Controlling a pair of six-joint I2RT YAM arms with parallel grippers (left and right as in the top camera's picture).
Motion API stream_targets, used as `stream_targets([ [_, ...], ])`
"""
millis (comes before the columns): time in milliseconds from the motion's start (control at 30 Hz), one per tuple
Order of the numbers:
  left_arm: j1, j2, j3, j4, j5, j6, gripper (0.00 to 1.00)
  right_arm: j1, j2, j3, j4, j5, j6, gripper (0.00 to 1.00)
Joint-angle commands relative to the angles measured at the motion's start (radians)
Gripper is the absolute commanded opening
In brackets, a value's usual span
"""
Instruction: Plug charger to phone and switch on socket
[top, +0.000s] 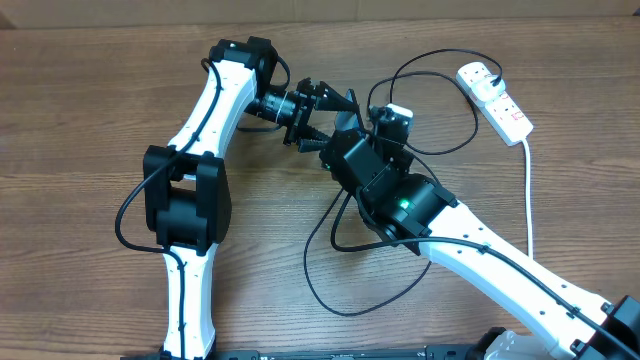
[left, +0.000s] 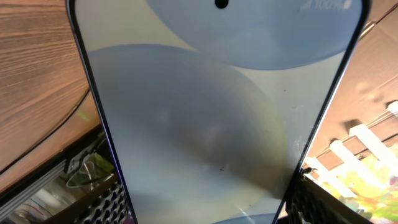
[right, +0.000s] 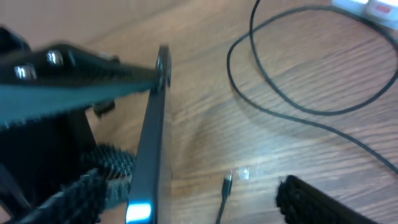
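The left claw (top: 336, 118) pinches the phone (left: 211, 124) on edge; the right claw (right: 205, 205) seems spread. The charger (right: 227, 182) tip lies on the table (right: 292, 143).

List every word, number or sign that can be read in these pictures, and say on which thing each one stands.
"100%": small white text at the top right corner of the phone screen in the left wrist view. It is faint, and the mark just before it is too blurred to read.
The socket: any markings are too small or too blurred to read.
No other text is visible.
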Motion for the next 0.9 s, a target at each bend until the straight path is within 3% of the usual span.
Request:
stream_targets([
  [0,-0.007,0.005,0.029,0.000,0.060,-0.025,0.66,0.005,-0.008,0.022,0.020,0.066,0.011,0.72],
  [267,-0.007,0.005,0.029,0.008,0.059,-0.043,0.67,0.005,-0.008,0.022,0.024,0.051,0.011,0.59],
  [500,-0.007,0.005,0.029,0.016,0.056,-0.043,0.67,0.005,-0.008,0.022,0.026,-0.012,0.011,0.57],
  [700,-0.007,0.005,0.029,0.020,0.056,-0.043,0.67,0.005,-0.008,0.022,0.041,-0.012,0.011,0.42],
  [867,-0.007,0.005,0.029,0.020,0.056,-0.043,0.67,0.004,-0.008,0.022,0.040,-0.012,0.011,0.36],
])
